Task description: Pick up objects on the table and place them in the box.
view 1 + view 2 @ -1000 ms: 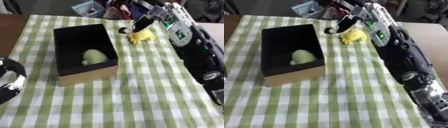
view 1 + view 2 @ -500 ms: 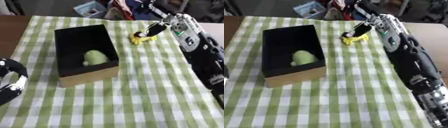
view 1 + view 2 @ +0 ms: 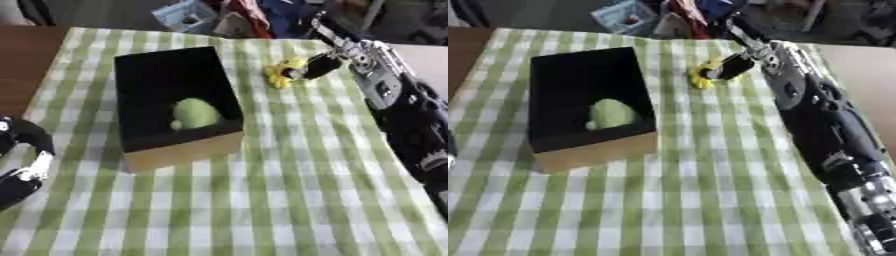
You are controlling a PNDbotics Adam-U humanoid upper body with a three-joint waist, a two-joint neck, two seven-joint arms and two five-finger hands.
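Note:
An open cardboard box (image 3: 184, 150) with a black inside stands left of centre on the checked cloth, and a pale green rounded object (image 3: 194, 113) lies in it. A small yellow object (image 3: 282, 74) lies on the cloth right of the box's far corner. My right hand (image 3: 320, 65) reaches in from the upper right, its dark fingers open at the yellow object's right side and covering part of it. My left hand (image 3: 24, 159) rests at the lower left edge, relaxed and holding nothing.
The green-and-white checked cloth (image 3: 289, 190) covers the table, with bare brown wood (image 3: 24, 60) at the far left. Beyond the far edge are a light blue basket (image 3: 185, 15) and red and blue clutter (image 3: 697, 10). My right forearm (image 3: 824, 125) lies along the right side.
My right hand has come down from above the yellow object and its open fingers are now at it. The box, the green object and my left hand stay put.

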